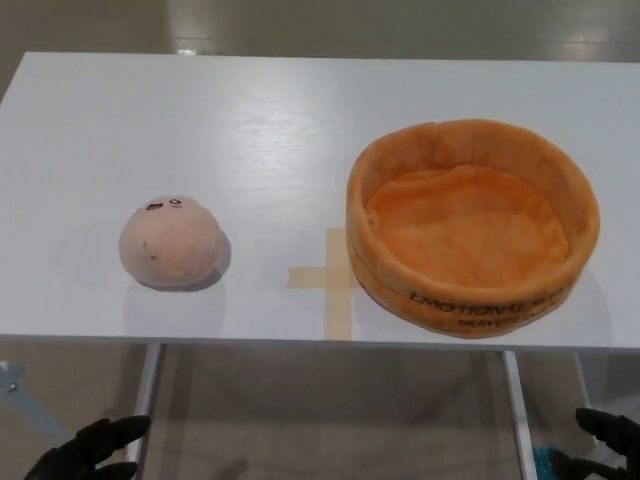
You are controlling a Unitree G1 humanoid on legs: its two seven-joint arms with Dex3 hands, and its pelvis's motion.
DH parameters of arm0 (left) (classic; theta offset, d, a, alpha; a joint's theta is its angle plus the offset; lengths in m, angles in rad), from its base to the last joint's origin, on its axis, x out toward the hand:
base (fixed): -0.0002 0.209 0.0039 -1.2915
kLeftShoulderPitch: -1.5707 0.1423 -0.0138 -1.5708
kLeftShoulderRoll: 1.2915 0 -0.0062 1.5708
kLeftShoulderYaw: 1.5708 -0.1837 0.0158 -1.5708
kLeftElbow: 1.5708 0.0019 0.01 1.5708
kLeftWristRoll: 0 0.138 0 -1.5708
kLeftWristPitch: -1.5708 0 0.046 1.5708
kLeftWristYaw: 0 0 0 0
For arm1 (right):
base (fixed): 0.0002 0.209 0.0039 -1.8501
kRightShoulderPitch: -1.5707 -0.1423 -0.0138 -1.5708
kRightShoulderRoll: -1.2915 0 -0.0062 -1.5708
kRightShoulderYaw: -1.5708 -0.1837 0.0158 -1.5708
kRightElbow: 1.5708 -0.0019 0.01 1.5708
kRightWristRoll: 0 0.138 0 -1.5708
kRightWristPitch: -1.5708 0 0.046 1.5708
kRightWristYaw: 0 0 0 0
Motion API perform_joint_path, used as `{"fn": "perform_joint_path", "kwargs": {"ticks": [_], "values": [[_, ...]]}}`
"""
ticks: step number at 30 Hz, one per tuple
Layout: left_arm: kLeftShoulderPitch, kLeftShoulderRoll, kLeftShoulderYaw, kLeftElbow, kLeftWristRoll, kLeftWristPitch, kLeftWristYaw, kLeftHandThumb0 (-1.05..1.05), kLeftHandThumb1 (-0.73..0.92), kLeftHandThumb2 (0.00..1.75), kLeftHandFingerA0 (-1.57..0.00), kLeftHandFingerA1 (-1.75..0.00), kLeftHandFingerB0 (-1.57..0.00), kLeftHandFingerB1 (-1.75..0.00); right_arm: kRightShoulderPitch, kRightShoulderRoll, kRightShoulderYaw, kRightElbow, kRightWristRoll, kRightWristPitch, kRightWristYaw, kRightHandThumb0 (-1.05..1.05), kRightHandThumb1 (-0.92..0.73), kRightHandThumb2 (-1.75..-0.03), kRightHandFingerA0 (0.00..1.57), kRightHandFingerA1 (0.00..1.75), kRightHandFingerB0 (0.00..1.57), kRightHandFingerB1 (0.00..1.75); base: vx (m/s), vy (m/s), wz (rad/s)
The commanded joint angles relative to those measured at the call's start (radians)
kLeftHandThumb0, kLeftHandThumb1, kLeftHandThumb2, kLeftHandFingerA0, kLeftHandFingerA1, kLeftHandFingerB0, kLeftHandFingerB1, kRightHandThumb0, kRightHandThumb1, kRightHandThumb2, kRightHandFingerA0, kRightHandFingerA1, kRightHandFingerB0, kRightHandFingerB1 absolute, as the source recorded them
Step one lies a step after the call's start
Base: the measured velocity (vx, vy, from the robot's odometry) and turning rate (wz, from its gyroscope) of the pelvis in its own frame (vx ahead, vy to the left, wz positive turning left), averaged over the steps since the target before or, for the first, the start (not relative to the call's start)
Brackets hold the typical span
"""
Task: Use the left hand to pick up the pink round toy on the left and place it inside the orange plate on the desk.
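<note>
A pink round plush toy (170, 242) with a small drawn face sits on the left part of the white desk (250, 130). The orange plush plate (472, 226), a soft round bowl with black lettering on its front wall, stands to the right and holds nothing. My left hand (88, 455) is low at the bottom left, below the desk's front edge, far from the toy, fingers apart and empty. Only the tips of my right hand (605, 455) show at the bottom right corner.
A tan tape cross (332, 280) marks the desk between toy and plate. White desk legs (143, 405) and a beige floor show beneath the front edge.
</note>
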Motion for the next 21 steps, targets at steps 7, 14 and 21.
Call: {"fn": "perform_joint_path", "kwargs": {"ticks": [7, 14, 21], "values": [[0.300, 0.256, -0.069, -0.734, -0.244, 0.022, -0.449, -0.38, 0.47, 0.64, -0.24, -0.39, -0.30, -0.38, -0.013, -0.014, 0.003, 0.014, 0.005, -0.018, -0.011, -0.21, -0.52, -0.55, 0.55, 0.46, 0.51, 0.41, 0.00, 0.000, 0.00], [0.248, 0.367, -0.036, -0.967, -0.424, -0.044, -0.577, -0.39, 0.50, 0.67, -0.24, -0.43, -0.27, -0.41, -0.020, -0.009, 0.003, 0.010, 0.007, -0.013, -0.010, -0.17, -0.53, -0.55, 0.55, 0.46, 0.51, 0.41, 0.00, 0.000, 0.00], [0.134, 0.309, 0.052, -1.105, -0.588, 0.032, -0.467, -0.29, 0.50, 0.60, -0.16, -0.40, -0.22, -0.37, -0.028, -0.006, 0.001, 0.012, 0.010, -0.009, -0.010, -0.23, -0.48, -0.61, 0.53, 0.50, 0.50, 0.46, 0.00, 0.000, 0.00]]}}
